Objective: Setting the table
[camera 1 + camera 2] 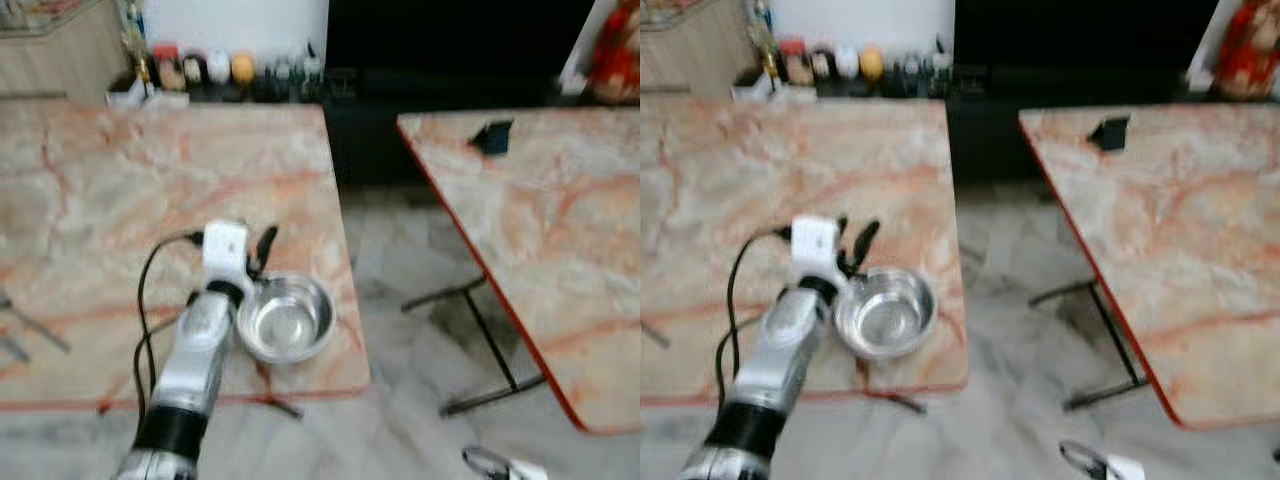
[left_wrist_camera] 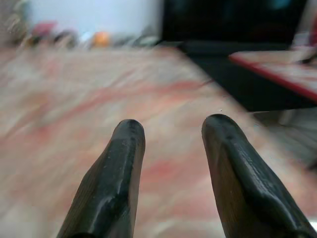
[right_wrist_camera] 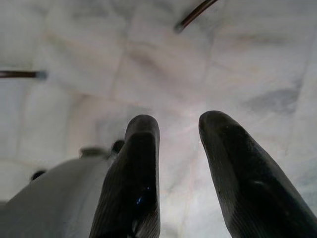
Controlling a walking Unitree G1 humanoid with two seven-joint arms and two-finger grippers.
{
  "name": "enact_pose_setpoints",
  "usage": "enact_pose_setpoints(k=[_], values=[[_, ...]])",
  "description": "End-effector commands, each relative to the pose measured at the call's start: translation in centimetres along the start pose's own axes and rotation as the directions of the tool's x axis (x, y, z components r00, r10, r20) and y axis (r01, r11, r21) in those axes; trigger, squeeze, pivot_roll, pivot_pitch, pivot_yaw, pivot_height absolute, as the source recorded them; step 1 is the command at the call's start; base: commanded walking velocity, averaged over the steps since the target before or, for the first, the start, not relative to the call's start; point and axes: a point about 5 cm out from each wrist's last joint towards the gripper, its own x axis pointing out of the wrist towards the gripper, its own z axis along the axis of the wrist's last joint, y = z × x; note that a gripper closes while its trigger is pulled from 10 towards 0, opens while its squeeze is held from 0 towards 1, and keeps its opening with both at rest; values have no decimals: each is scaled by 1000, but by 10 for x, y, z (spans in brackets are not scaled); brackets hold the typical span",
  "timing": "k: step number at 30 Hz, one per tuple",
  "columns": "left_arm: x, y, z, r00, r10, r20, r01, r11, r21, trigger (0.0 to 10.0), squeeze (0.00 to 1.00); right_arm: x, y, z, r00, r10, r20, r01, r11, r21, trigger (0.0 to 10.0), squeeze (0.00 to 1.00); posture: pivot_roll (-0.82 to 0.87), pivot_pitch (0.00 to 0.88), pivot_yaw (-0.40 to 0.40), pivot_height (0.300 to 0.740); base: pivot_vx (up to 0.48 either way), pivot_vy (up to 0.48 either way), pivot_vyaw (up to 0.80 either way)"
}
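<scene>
We find the round shiny steel bowl (image 1: 287, 319) sitting near the front right corner of the marble-patterned tabletop (image 1: 120, 180), lower centre of the frame. It looks light, rigid and slick, so we would pinch its rim. Our left gripper (image 1: 262, 245) reaches just above it, fingers parted and empty. Our right gripper (image 3: 178, 168) hangs over the floor, fingers apart.

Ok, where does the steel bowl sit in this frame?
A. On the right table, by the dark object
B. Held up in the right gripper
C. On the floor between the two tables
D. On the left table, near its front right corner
D: the steel bowl rests on the left table near its front right corner, beside the open left gripper.
</scene>
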Motion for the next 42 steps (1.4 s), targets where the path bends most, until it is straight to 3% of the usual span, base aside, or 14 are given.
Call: enact_pose_setpoints(k=[1, 7, 12, 13, 15, 22, 30, 36, 37, 42], values=[[0, 0, 0, 1000, 4, -15, -5, 999, -38, 10000, 0, -2, -6, -5, 1000, -12, -22, 12, 1000, -6, 10000, 0, 81, 0, -24, 715, 0, 0, 0], [-13, 22, 10, 992, -19, -129, 10, 997, -72, 10000, 0, -2, -6, -6, 1000, -8, -27, 7, 1000, -11, 10000, 0, 87, 0, -21, 715, 0, 0, 0], [-22, 29, 12, 978, -53, -201, 39, 997, -72, 10000, 0, -2, -6, -6, 1000, -5, -31, 4, 1000, -17, 10000, 0, 99, 0, -24, 715, 0, 0, 0], [-24, 28, 11, 974, -65, -219, 51, 997, -66, 10000, 1000, -2, -6, -6, 999, -4, -32, 4, 1000, -18, 10000, 0, 102, 0, -26, 715, 0, 0, 0], [-27, 26, 7, 960, -80, -267, 71, 997, -42, 10000, 1000, -2, -6, -6, 999, -3, -32, 2, 1000, -18, 10000, 0, 103, 0, -28, 715, 0, 0, 0], [-30, 19, -4, 925, -113, -364, 88, 993, -84, 10000, 1000, -2, -6, -5, 1000, -12, -26, 11, 1000, -10, 10000, 0, 94, 0, -23, 715, 0, 0, 0], [-35, 12, -1, 912, -172, -373, 137, 983, -120, 10000, 1000, -2, -5, -5, 999, 0, -32, 0, 1000, -10, 10000, 0, 99, 0, -23, 715, 0, 0, 0], [-34, 12, -1, 913, -151, -378, 115, 987, -116, 10000, 1000, -2, -5, -5, 999, 1, -32, -1, 1000, -10, 10000, 0, 97, 0, -23, 715, 0, 0, 0], [-33, 13, 1, 921, -139, -363, 103, 988, -116, 10000, 0, -2, -6, -5, 999, 1, -32, -1, 1000, -12, 10000, 0, 97, 0, -24, 715, 0, 0, 0], [-32, 13, 5, 921, -158, -357, 118, 984, -132, 10000, 0, -2, -6, -5, 999, 1, -35, -2, 1000, -14, 10000, 0, 102, 0, -26, 715, 0, 0, 0]])
